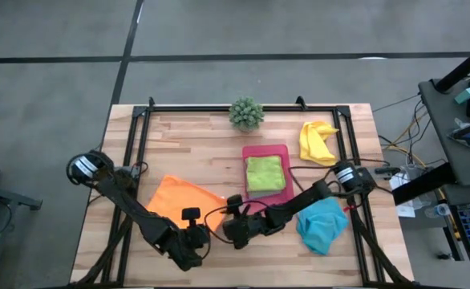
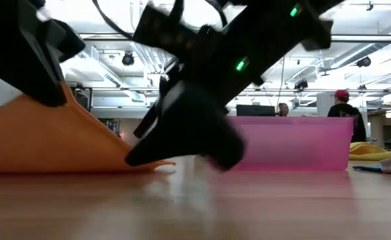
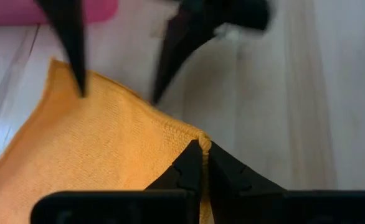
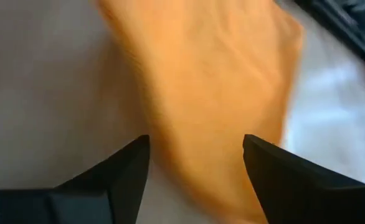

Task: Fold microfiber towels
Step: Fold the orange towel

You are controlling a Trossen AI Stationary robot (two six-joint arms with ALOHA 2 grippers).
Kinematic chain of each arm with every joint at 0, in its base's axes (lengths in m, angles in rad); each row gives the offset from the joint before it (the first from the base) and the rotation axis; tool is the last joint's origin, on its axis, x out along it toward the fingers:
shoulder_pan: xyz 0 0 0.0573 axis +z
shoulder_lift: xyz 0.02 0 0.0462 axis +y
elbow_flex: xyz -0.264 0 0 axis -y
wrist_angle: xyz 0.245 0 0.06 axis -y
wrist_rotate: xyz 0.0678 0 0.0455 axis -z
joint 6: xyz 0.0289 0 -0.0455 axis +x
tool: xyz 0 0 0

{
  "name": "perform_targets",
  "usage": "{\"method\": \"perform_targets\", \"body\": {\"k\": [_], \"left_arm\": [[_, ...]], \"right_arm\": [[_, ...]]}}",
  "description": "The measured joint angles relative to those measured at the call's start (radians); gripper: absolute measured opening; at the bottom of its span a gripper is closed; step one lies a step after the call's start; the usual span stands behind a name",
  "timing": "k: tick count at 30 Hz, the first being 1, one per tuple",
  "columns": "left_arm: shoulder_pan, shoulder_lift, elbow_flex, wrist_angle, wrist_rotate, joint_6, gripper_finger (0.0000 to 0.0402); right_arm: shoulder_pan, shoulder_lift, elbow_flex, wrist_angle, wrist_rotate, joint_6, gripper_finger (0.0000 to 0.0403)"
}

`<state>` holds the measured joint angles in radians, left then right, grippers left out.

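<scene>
Wooden table carries an orange towel at front left. The left gripper sits at the towel's near corner; the right gripper is just beside its right edge. A lime green towel lies folded on the pink tray. Yellow towel rear right, turquoise towel front right, potted plant at rear edge.

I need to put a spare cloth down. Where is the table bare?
Bare wood lies left of the potted plant, above the orange towel. Crowded: both grippers at the orange towel's near edge, and the pink tray to turquoise towel.
</scene>
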<state>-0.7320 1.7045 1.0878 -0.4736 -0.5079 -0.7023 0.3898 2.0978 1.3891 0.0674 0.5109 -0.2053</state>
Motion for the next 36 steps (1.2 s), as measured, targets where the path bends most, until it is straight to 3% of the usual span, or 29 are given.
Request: {"method": "perform_targets", "body": {"k": [6, 17, 26, 31, 36], "left_arm": [[-0.036, -0.017, 0.005, 0.014, -0.001, 0.001, 0.0000], [-0.111, -0.039, 0.008, 0.052, -0.047, -0.049, 0.0000], [-0.118, -0.044, 0.008, 0.153, -0.075, -0.056, 0.0000], [-0.157, -0.063, 0.008, 0.106, -0.068, -0.153, 0.0000], [-0.178, -0.080, 0.006, -0.018, -0.078, -0.286, 0.0000]], "right_arm": [[-0.005, 0.059, 0.061, -0.018, 0.041, -0.092, 0.0205], [0.007, -0.035, 0.075, -0.229, 0.040, -0.102, 0.0017], [0.033, -0.199, 0.075, -0.362, 0.037, -0.121, 0.0009], [0.027, -0.248, 0.076, -0.358, -0.002, -0.185, 0.0009], [-0.006, -0.219, 0.136, -0.345, -0.085, -0.234, 0.0009]]}}
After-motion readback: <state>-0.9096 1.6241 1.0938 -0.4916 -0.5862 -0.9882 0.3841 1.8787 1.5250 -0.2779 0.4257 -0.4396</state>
